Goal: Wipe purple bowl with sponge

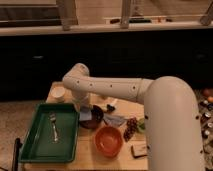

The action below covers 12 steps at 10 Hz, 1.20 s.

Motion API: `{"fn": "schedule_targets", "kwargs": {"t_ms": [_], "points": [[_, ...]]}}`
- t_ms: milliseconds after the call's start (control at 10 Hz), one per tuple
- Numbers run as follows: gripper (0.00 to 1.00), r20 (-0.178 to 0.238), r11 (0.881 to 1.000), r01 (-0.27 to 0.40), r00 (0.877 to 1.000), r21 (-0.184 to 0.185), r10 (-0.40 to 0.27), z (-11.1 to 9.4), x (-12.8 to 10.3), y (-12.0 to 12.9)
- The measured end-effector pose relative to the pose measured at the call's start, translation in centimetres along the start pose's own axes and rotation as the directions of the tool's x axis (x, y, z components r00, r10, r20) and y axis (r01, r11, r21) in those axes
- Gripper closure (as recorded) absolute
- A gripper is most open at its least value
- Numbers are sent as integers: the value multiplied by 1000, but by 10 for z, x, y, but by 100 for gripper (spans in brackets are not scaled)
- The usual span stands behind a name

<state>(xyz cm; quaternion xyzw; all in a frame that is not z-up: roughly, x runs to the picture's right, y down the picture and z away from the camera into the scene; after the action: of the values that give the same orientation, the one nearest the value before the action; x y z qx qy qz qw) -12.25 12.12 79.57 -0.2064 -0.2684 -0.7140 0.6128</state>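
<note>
Directly under gripper (84, 109), raised above table: sponge (86, 115), touching left rim of purple bowl (95, 119). Cannot tell whether gripper is spread or clamped on sponge. Judged step: wiping stroke inside bowl. Hold sponge flat, press lightly, sweep rightward from gripper across basin, then circle rim. Avoid shoving bowl toward orange bowl (108, 141), near, down-right of gripper. Purple bowl noted upright, mouth up; round, hence no long axis. Squarish sponge: facing and axis not readable.
</note>
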Motion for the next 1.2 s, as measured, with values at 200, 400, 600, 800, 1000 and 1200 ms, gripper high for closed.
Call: {"fn": "schedule_targets", "kwargs": {"t_ms": [200, 400, 600, 800, 1000, 1200], "points": [[99, 41, 1000, -5, 999, 8, 5, 3, -19, 8], [99, 66, 999, -34, 997, -5, 34, 7, -27, 24], [99, 71, 993, -110, 991, -43, 113, 8, -31, 58], [99, 66, 987, -149, 986, -63, 153, 8, -23, 67], [99, 53, 978, -188, 980, -91, 193, 14, -3, 75], [99, 32, 972, -209, 976, -109, 213, 19, 19, 76]]}}
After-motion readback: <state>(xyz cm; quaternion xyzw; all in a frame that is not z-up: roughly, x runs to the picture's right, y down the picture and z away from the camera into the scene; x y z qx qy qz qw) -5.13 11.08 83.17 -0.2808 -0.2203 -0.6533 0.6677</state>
